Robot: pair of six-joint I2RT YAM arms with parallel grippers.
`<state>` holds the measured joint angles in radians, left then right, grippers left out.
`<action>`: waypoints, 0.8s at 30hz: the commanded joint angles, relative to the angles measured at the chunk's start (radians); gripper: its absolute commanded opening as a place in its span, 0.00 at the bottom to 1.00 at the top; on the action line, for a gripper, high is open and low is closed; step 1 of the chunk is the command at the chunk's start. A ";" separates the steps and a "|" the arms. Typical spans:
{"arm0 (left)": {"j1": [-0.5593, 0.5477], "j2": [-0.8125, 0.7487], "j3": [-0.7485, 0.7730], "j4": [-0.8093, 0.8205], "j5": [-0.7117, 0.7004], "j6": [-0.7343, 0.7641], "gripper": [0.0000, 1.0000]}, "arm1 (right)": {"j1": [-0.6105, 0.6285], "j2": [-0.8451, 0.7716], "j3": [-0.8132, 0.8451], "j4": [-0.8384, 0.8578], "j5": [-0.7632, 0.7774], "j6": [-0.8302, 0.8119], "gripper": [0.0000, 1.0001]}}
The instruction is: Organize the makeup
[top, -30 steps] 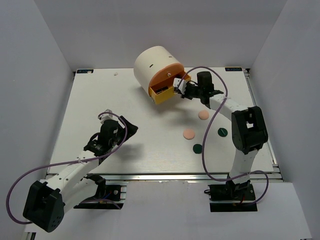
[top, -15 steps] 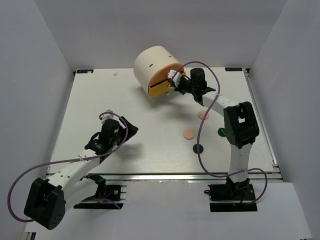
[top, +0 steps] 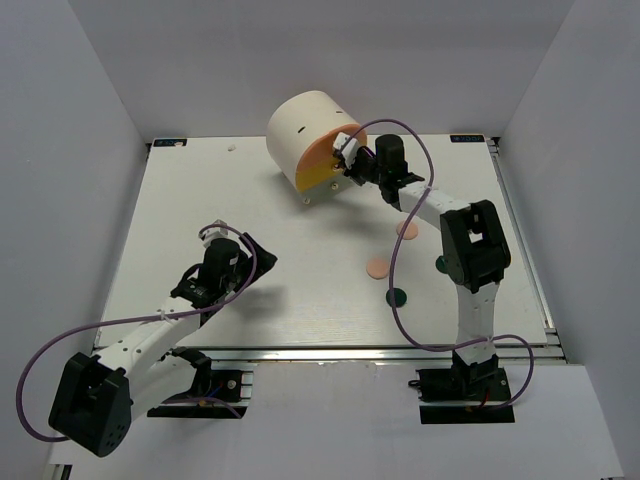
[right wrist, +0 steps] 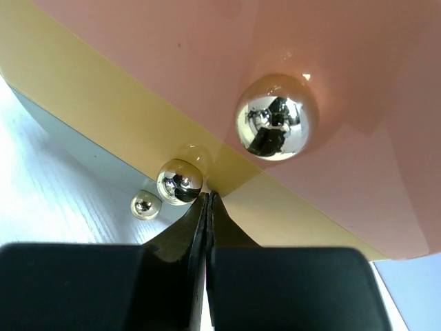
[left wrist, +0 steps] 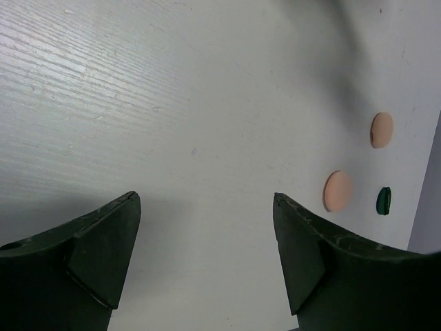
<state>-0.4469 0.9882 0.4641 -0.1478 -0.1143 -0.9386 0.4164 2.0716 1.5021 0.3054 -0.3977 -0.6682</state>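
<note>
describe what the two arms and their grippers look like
The left arm and right arm match: white links, bulky black joint housings, black bases. A thin purple cable loops loosely along each. The left gripper and right gripper have matte black, wedge-shaped fingers tapering to tips. No markings are readable.

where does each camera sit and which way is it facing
Top external: fixed above and behind the arms, looking down on the white table and the cream cylinder with orange-yellow drawer fronts; both arms show.
Left wrist: low over the table, facing across it to two peach-pink discs; the open left gripper frames the view.
Right wrist: close against those drawer fronts and their gold ball knobs; the shut right gripper shows.
Shared: top external and left wrist both show the discs.
</note>
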 commanded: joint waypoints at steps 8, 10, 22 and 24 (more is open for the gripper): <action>0.007 -0.039 0.030 0.014 -0.013 0.023 0.94 | 0.012 0.007 0.043 0.090 0.039 0.047 0.00; 0.005 -0.043 0.031 0.013 -0.019 0.026 0.96 | 0.012 -0.019 0.024 0.093 0.048 0.071 0.00; 0.005 -0.074 0.027 0.007 -0.056 0.020 0.98 | -0.031 -0.222 -0.243 0.051 -0.025 0.387 0.69; 0.007 -0.069 0.031 0.011 -0.051 0.026 0.98 | -0.036 -0.220 -0.267 0.055 -0.058 0.464 0.71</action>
<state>-0.4469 0.9337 0.4644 -0.1520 -0.1497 -0.9245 0.3916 1.8797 1.2644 0.3359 -0.3981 -0.3603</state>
